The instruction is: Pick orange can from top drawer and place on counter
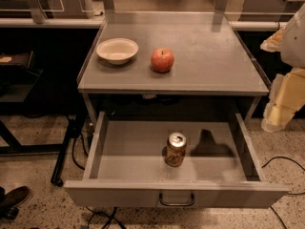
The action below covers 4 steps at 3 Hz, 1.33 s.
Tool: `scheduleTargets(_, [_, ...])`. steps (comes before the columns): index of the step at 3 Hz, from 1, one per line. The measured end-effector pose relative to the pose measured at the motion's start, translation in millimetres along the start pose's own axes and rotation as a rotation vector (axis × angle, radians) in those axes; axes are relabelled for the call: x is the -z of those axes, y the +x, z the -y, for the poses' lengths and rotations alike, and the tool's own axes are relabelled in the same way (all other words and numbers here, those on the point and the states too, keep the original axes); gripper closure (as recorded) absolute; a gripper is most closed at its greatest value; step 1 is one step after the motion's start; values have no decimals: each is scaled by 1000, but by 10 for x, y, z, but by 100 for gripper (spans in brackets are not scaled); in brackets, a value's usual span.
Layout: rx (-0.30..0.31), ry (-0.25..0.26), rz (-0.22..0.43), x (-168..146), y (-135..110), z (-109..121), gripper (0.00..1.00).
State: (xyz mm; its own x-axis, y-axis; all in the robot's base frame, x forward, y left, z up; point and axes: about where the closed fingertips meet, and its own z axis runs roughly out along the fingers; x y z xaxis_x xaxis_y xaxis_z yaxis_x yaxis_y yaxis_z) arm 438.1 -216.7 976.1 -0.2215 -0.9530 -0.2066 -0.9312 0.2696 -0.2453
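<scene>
Upright in the pulled-out wide grey metal top drawer (133,149), near its front middle: 1 small orange-brown drink can (176,149). On the flat grey metal counter (214,56): 1 white round bowl (117,50), 1 red apple (162,59). At the right edge, well apart from the can: pale gripper (285,101), open.

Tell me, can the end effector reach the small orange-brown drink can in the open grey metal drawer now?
Probably yes. The grey metal drawer stands open, and the small orange-brown can stands upright alone in it, nothing above it. The end effector hangs at the view's right edge, beside the flat grey counter.
</scene>
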Motion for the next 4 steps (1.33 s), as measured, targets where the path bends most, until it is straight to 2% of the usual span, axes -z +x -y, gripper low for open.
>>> scheduleTargets(1, [0, 0, 0, 0, 0, 0, 0])
scheduleTargets(2, [-18, -22, 42, -287, -45, -4, 0])
scheduleTargets(3, [-25, 11, 75, -397, -114, 77, 0])
scheduleTargets(4, [-22, 2, 98, -428, -119, 3, 0])
